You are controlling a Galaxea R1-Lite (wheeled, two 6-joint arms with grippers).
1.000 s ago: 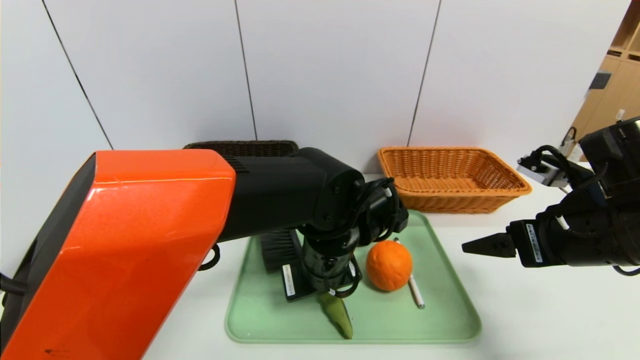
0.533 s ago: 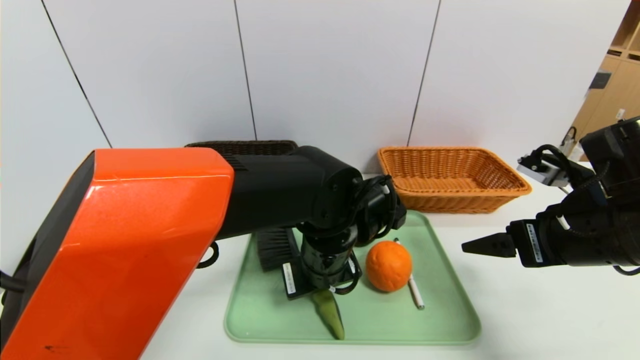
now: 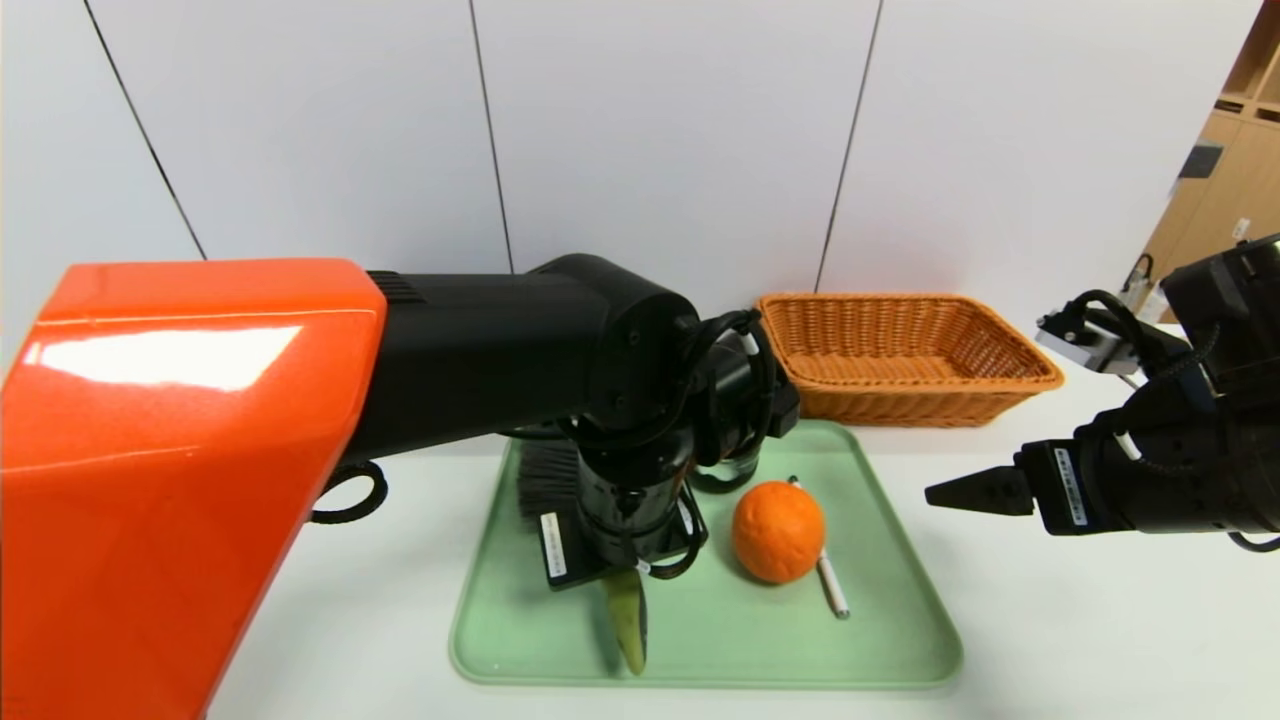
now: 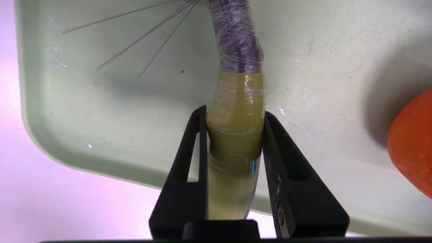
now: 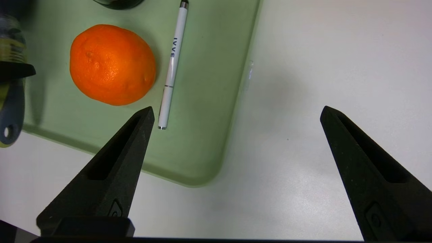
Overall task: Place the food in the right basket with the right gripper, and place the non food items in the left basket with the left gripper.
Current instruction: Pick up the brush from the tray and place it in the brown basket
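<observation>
Two fingers of the left gripper (image 4: pixel 235 125) are clamped on the green handle (image 4: pixel 236 148) of the brush (image 3: pixel 547 480), over the near left part of the tray (image 3: pixel 790 645). The brush's grey bristles point to the far side. Right of that grip sits the orange (image 3: pixel 779 532), on the tray, with the pen (image 3: pixel 833 585) just right of it. The cup (image 3: pixel 728 472) stands farther back on the tray, partly hidden by the left arm (image 3: pixel 500 350). Beyond the tray, far right, is the tan basket (image 3: pixel 920 410). The right gripper (image 5: pixel 237 111) hangs right of the tray, its fingers wide apart, holding nothing.
</observation>
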